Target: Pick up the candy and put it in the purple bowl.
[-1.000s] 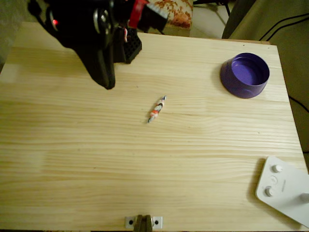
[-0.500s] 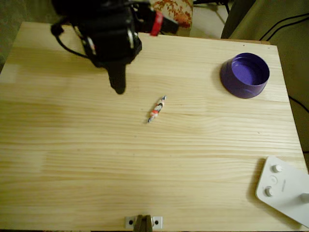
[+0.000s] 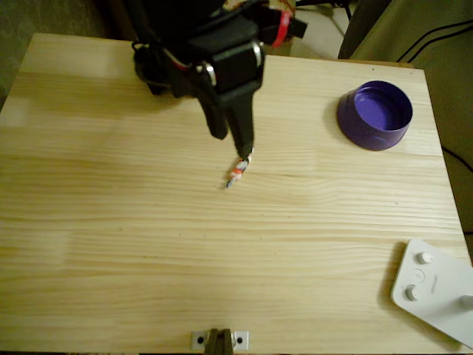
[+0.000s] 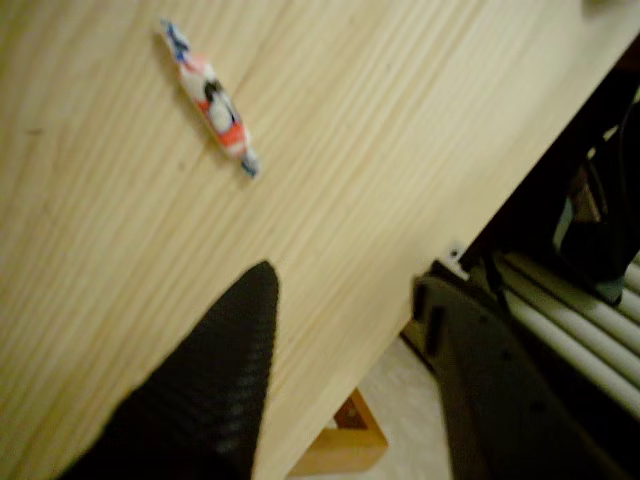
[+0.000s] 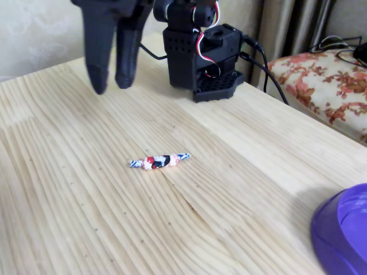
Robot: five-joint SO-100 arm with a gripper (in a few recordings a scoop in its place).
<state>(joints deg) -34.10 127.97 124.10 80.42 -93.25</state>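
Note:
The candy is a slim white wrapper with red and dark marks, lying alone on the wooden table near its middle. It also lies in the wrist view's upper left, candy, and mid-table in the fixed view, candy. My black gripper hangs open well above the table, short of the sweet, with nothing between its fingers. The fixed view has the gripper raised off the table, behind and left of the sweet. The wrist view's gripper has its jaws spread. The purple bowl stands at the far right, empty, bowl.
A white device with round buttons lies at the front right corner. The arm's black base stands at the table's back edge. A small metal bracket sits at the front edge. Bare wood lies between candy and bowl.
In the overhead view the arm has swung right and forward from the back left, bringing the open fingers from well clear of the candy to where they overlap its far end in that view, still well above the table.

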